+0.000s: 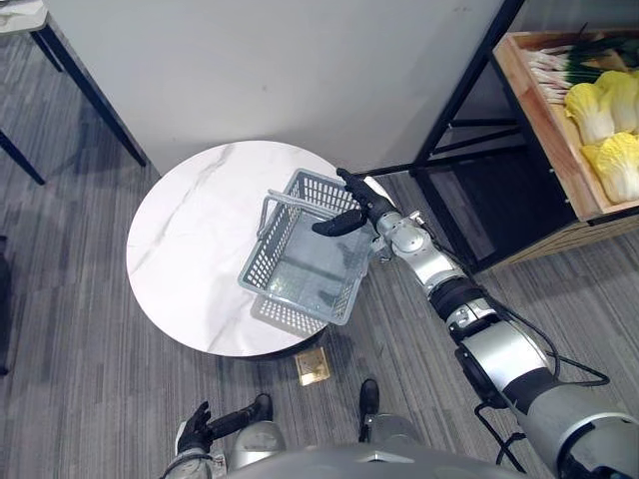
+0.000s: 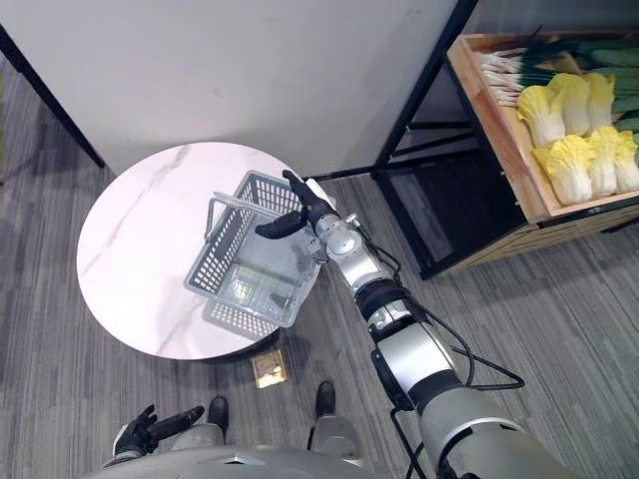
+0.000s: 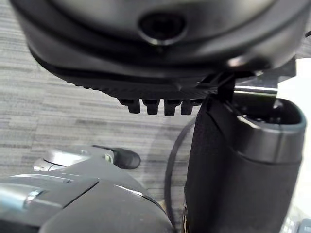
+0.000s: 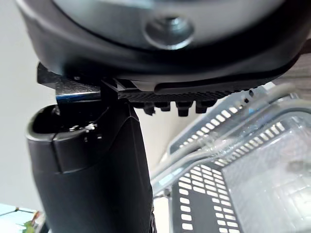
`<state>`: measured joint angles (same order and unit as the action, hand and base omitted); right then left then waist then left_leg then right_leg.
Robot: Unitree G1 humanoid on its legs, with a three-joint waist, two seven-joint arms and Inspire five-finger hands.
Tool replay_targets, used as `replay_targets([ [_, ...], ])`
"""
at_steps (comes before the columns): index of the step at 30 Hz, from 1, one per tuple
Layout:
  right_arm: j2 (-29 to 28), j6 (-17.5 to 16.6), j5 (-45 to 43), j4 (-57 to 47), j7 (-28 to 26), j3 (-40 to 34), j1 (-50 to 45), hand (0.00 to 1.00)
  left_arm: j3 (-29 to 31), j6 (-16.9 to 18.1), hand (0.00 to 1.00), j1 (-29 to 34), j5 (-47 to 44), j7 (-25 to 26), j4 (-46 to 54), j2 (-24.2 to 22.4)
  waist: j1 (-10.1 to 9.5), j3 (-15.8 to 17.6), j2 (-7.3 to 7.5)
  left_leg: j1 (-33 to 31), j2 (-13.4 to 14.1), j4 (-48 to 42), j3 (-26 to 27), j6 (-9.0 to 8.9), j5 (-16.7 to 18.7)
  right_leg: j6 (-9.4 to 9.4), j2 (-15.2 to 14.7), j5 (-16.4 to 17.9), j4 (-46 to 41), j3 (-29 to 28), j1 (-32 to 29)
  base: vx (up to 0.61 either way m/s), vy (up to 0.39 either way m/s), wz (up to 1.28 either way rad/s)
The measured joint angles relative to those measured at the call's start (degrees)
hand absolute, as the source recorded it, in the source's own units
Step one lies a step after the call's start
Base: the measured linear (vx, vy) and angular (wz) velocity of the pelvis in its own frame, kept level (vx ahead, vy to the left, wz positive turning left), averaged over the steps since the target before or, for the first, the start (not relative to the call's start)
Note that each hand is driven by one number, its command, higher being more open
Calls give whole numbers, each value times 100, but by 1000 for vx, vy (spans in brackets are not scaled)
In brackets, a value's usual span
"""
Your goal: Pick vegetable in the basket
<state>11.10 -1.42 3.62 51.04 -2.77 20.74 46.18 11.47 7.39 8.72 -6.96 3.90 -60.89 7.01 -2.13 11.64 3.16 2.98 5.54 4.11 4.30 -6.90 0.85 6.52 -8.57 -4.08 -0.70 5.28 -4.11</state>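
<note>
Empty basket [image 1: 300, 261] at right edge of surface [image 1: 190, 249]. Right hand [image 1: 357, 208] released, fingers straight, over basket rim. Left hand [image 1: 197, 429] relaxed, low. Cabbages [image 1: 619, 165] close together in crate [image 1: 544, 110]: basket judged best left unjostled when hand is lifted clear.

We log a grey striped carpet [image 1: 70, 379] throughout. A round white marbled tabletop [image 1: 185, 249] stands just before a plain pale wall [image 1: 280, 70]. On the right, a black metal rack [image 1: 454, 110] carries a wooden crate [image 1: 529, 105]. Dark table legs [image 1: 90, 95] stand far left. Light is even.
</note>
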Motion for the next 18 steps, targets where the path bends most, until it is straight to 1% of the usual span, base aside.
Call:
replay_targets([
  [4, 0, 78, 56, 59, 57, -44, 41, 100, -9, -1, 100, -21, -97, 8, 37, -4, -28, 64, -18, -64, -6, -26, -105, 2, -18, 0, -18, 0, -22, 81, -3, -19, -7, 13],
  [9, -6, 83, 81, 216, 87, -106, 120, 100, -59, 5, 100, -26, -166, 50, 68, -6, -75, 72, -20, -161, -13, -109, -251, 3, -18, 0, -42, 0, -55, 118, -2, -14, 3, 14],
  [14, -9, 93, 632, 333, 104, -107, 217, 100, -178, 20, 100, -66, -167, 98, 80, 4, -87, 142, -55, -235, -6, -183, -327, 2, -17, -1, -46, 1, -112, 159, 1, -40, -3, 10],
  [15, -10, 92, 856, 429, 106, -98, 328, 100, -187, 21, 100, -100, -170, 99, 80, 8, -97, 193, -54, -241, -4, -194, -328, 0, -20, -2, -44, 2, -114, 158, 1, -48, -6, 3],
  [16, -10, 94, 980, 531, 103, -90, 417, 0, -217, 17, 100, -136, -169, 97, 76, 23, -100, 220, -55, -249, -5, -193, -329, -3, -22, -3, -44, 3, -114, 157, -9, -51, -10, 0],
  [18, -6, 95, 1384, 581, 103, -43, 494, 0, -258, 17, 100, -162, -172, 97, 79, 41, -110, 230, -51, -283, -3, -190, -328, -7, -36, -4, -42, 4, -114, 148, -60, -43, -15, -2],
])
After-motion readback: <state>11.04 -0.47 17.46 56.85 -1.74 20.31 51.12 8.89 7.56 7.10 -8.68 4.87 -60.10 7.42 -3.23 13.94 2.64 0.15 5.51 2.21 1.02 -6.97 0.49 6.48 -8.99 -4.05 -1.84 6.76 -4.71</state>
